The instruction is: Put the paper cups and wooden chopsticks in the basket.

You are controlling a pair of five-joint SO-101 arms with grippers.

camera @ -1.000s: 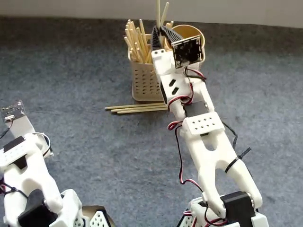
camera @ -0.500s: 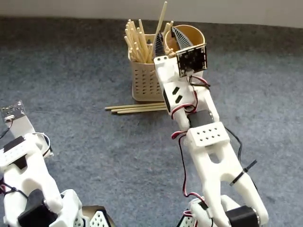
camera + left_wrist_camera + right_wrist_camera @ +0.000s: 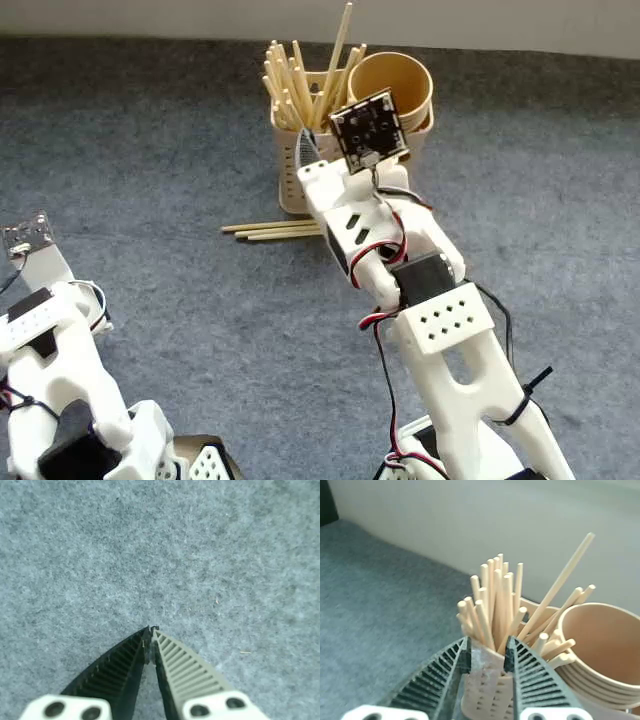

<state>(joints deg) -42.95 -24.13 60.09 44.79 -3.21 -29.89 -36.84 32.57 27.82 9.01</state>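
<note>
A cream perforated basket (image 3: 300, 185) stands at the far side of the grey carpet, with several wooden chopsticks (image 3: 295, 85) upright in it. Stacked tan paper cups (image 3: 395, 85) sit at the basket's right side. Three loose chopsticks (image 3: 275, 230) lie flat on the carpet just in front of the basket. My right gripper (image 3: 487, 655) is open and empty, close to the basket's (image 3: 485, 690) near side, below the chopstick (image 3: 495, 600) tips and beside the cups (image 3: 600, 640). My left gripper (image 3: 151, 630) is shut on nothing, low over bare carpet at the near left.
The left arm (image 3: 40, 330) rests at the near left corner. A pale wall (image 3: 500, 20) runs behind the basket. Open carpet lies to the left and right of the basket.
The right gripper let go of chopsticks over the basket; one now leans in it. The arm then drew back toward the near side and lower. The left arm stayed put.
</note>
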